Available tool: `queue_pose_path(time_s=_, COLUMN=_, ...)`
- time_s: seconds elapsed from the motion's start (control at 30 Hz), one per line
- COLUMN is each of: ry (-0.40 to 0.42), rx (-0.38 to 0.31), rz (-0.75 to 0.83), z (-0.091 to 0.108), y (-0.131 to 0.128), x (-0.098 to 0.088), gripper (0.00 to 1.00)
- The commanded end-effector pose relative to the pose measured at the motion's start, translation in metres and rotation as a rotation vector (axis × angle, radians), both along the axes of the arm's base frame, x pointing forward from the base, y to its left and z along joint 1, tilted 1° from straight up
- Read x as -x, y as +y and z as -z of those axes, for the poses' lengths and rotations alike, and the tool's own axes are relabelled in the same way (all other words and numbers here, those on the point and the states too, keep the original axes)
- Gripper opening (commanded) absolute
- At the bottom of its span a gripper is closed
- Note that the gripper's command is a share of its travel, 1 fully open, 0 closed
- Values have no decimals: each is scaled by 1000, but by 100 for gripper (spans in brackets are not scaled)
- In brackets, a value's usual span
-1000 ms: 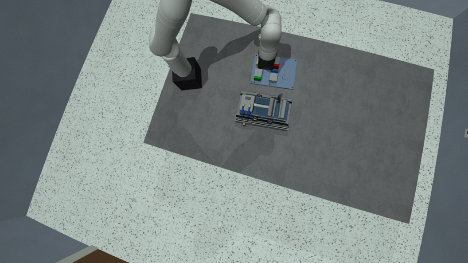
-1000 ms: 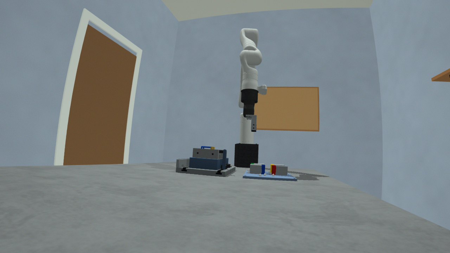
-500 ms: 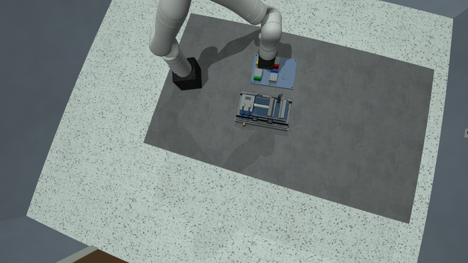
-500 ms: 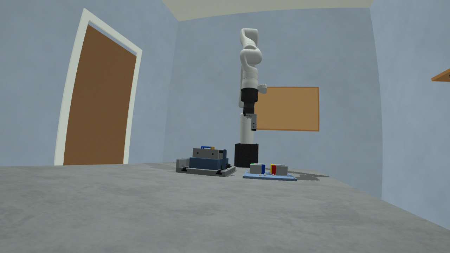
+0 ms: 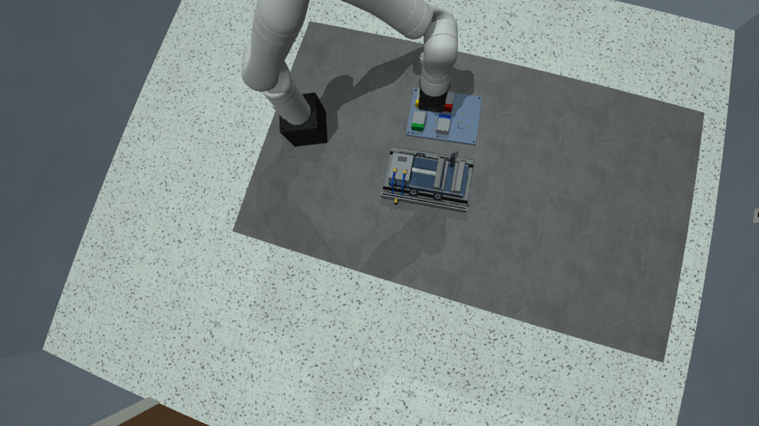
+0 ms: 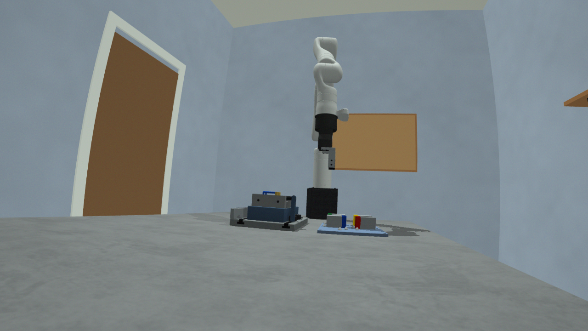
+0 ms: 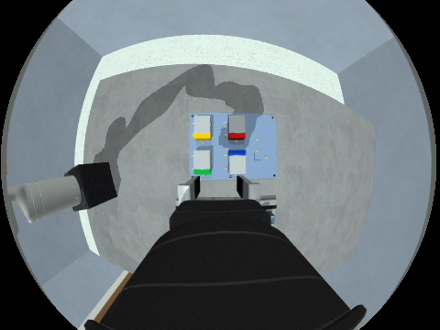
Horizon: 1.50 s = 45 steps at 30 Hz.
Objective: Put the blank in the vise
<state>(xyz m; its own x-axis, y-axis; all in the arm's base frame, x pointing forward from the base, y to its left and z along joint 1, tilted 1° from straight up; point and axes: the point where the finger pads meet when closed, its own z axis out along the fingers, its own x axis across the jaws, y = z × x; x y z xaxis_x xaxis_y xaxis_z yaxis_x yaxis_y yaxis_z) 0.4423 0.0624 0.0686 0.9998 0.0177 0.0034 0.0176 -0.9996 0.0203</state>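
The blank with the green end (image 5: 419,121) lies on the blue plate (image 5: 442,113), at its near left corner; it also shows in the wrist view (image 7: 202,161). Blanks with a blue end (image 7: 237,161), a red end (image 7: 237,127) and a yellow end (image 7: 202,127) lie on the same plate. My gripper (image 6: 330,159) hangs open and empty high above the plate; in the wrist view its fingers stand just below the green and blue blanks. The milling vise (image 5: 428,177) stands in front of the plate with nothing between its jaws.
The arm's black base (image 5: 304,118) stands left of the plate. The vise's hose end (image 5: 400,178) is on its left. Plate and vise sit on a dark mat (image 5: 563,221). A door (image 6: 127,131) and a cork board (image 6: 376,141) are on the walls.
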Motion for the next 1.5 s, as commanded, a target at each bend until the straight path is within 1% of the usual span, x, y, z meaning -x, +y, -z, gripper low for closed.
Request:
queue_pose_path(time_s=0.0, ry=-3, rx=0, rz=0, z=-2, y=0, x=-1, gripper=100)
queue_pose_path(time_s=0.33, ry=-4, rx=-1, rz=0, z=-4, y=0, x=-2, gripper=100)
queue_pose_path(time_s=0.83, ry=-4, rx=-1, rz=0, z=-8, y=-19, x=-5, gripper=100)
queue_pose_path(time_s=1.47, ry=-4, rx=-1, rz=0, z=-7, y=-16, x=-5, gripper=100)
